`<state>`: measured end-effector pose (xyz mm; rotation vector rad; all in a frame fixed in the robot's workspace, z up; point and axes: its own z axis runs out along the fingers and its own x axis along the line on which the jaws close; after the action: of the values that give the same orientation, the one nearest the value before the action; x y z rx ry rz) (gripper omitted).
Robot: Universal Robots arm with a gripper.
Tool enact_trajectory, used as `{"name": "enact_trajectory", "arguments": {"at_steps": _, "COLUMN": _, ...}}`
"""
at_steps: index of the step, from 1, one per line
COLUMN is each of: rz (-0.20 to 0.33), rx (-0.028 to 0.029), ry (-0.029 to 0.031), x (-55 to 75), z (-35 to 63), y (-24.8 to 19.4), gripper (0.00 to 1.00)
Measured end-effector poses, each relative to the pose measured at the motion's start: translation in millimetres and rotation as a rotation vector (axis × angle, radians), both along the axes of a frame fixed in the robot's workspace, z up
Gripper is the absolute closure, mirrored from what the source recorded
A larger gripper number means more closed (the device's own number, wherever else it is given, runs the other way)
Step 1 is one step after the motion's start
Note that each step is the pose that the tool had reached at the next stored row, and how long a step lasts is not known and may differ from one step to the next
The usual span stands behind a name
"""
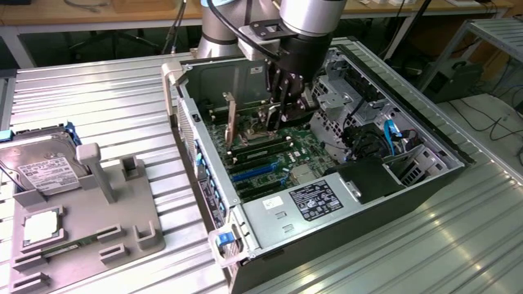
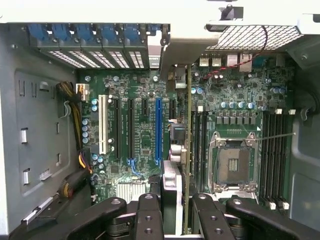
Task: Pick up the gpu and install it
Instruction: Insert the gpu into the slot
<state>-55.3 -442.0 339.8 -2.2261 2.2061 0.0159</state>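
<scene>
Black metal forms the gripper (image 2: 177, 202), and its 2 fingers (image 2: 150, 217) are clamped on the gpu (image 2: 173, 185), one on each face. In the wrist view the card is seen edge-on as a thin slab running away from the fingers across the green motherboard (image 2: 145, 145). Its pale silvery bracket end reaches the case's rear wall, next to the row of blue slot clips (image 2: 85, 32). The card stands upright between the long blue slot (image 2: 158, 130) on one side and the memory slots and the open, empty CPU socket (image 2: 232, 162) on the other. I cannot tell whether its lower edge is seated in a slot or just above the board. A white slot (image 2: 102, 125) lies further out, well apart from the card.

In the exterior view the arm comes straight down into the open computer case (image 1: 425, 177), and the gripper is deep inside, over the upper part of the motherboard. The power supply (image 1: 307, 205) with its label sits at the near end of the case. On the exterior view's left, a grey fixture (image 1: 98, 214) rests on the ribbed metal table (image 1: 106, 104). It holds a silver hard drive (image 1: 41, 168) with a white label and a small square CPU chip (image 1: 41, 228), both well apart from the case.
</scene>
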Motion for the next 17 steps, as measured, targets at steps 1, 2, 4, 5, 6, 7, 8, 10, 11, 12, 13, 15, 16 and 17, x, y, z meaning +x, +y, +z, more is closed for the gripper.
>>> {"name": "enact_trajectory", "arguments": {"at_steps": 1, "rz": 0.0, "rx": -0.0001, "ry": 0.0, "x": 0.0, "z": -1.2, "y": 0.0, "gripper": 0.71}}
{"name": "enact_trajectory", "arguments": {"at_steps": 2, "rz": 0.0, "rx": 0.0, "ry": 0.0, "x": 0.0, "z": -2.3, "y": 0.0, "gripper": 0.71}}
{"name": "enact_trajectory", "arguments": {"at_steps": 4, "rz": 0.0, "rx": -0.0001, "ry": 0.0001, "x": 0.0, "z": -4.9, "y": -0.1, "gripper": 0.71}}
{"name": "enact_trajectory", "arguments": {"at_steps": 5, "rz": 0.0, "rx": -0.0001, "ry": 0.0001, "x": -0.1, "z": -6.3, "y": -0.1, "gripper": 0.71}}
{"name": "enact_trajectory", "arguments": {"at_steps": 6, "rz": 0.0, "rx": -0.0002, "ry": 0.0001, "x": -0.6, "z": -7.5, "y": -0.1, "gripper": 0.71}}
{"name": "enact_trajectory", "arguments": {"at_steps": 7, "rz": 0.0, "rx": -0.0001, "ry": 0.0, "x": -1.8, "z": -8.7, "y": -0.1, "gripper": 0.71}}
{"name": "enact_trajectory", "arguments": {"at_steps": 8, "rz": 0.0, "rx": -0.0001, "ry": 0.0, "x": -3.1, "z": -9.8, "y": -0.1, "gripper": 0.71}}
{"name": "enact_trajectory", "arguments": {"at_steps": 10, "rz": 0.0, "rx": -0.0001, "ry": 0.0, "x": -5.7, "z": -12.3, "y": -0.1, "gripper": 0.71}}
{"name": "enact_trajectory", "arguments": {"at_steps": 11, "rz": 0.0, "rx": 0.0, "ry": 0.0, "x": -6.5, "z": -13.8, "y": -0.1, "gripper": 0.71}}
{"name": "enact_trajectory", "arguments": {"at_steps": 12, "rz": 0.0, "rx": 0.0, "ry": 0.0, "x": -6.9, "z": -15.0, "y": -0.1, "gripper": 0.71}}
{"name": "enact_trajectory", "arguments": {"at_steps": 13, "rz": 0.0, "rx": 0.0, "ry": 0.0, "x": -6.9, "z": -16.4, "y": -0.2, "gripper": 0.71}}
{"name": "enact_trajectory", "arguments": {"at_steps": 15, "rz": 0.0, "rx": -0.0001, "ry": 0.0001, "x": -7.0, "z": -18.9, "y": -0.8, "gripper": 0.71}}
{"name": "enact_trajectory", "arguments": {"at_steps": 16, "rz": 0.0, "rx": -0.0001, "ry": 0.0001, "x": -7.0, "z": -20.1, "y": -1.1, "gripper": 0.71}}
{"name": "enact_trajectory", "arguments": {"at_steps": 17, "rz": 0.0, "rx": 0.0, "ry": 0.0, "x": -7.0, "z": -21.3, "y": -1.4, "gripper": 0.71}}
